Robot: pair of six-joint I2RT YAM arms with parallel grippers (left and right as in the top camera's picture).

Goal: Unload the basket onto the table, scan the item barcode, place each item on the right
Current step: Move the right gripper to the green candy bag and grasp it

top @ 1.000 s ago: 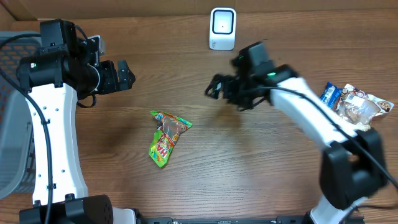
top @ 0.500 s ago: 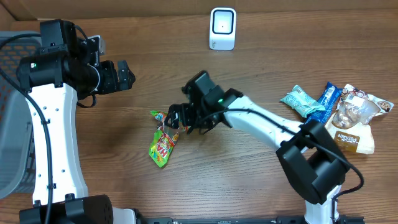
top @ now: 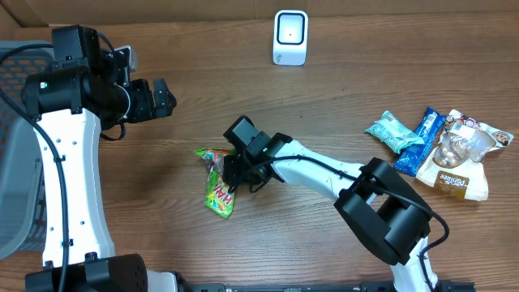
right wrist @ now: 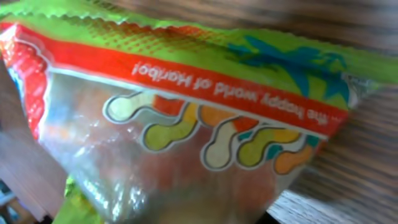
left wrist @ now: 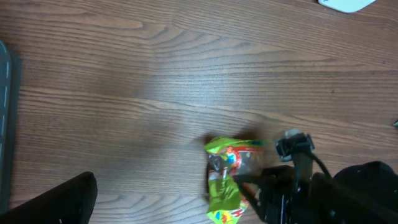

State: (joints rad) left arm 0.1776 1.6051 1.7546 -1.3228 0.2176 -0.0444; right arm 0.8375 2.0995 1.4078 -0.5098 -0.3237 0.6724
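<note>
One candy bag | near middle of table, long axis back-to-front | right gripper over its back end, nearer, clamp cannot tell | left gripper jaws apart, empty, well apart.

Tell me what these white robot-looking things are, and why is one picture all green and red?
Those are two robot arms at a wooden table. The top picture looks down from above. The left arm hangs with open jaws, and the right arm reaches to a green Haribo gummy bag. Each arm also carries a little camera on its wrist. The left one sees the bag from afar. The right one is so close that the bag fills its whole picture, and that is the green and red. The right jaws are at the bag, but I cannot tell if they pinch it. A small white scanner stands at the far edge, more snack packets lie near the right arm, and a grey basket is beside the left arm.
</note>
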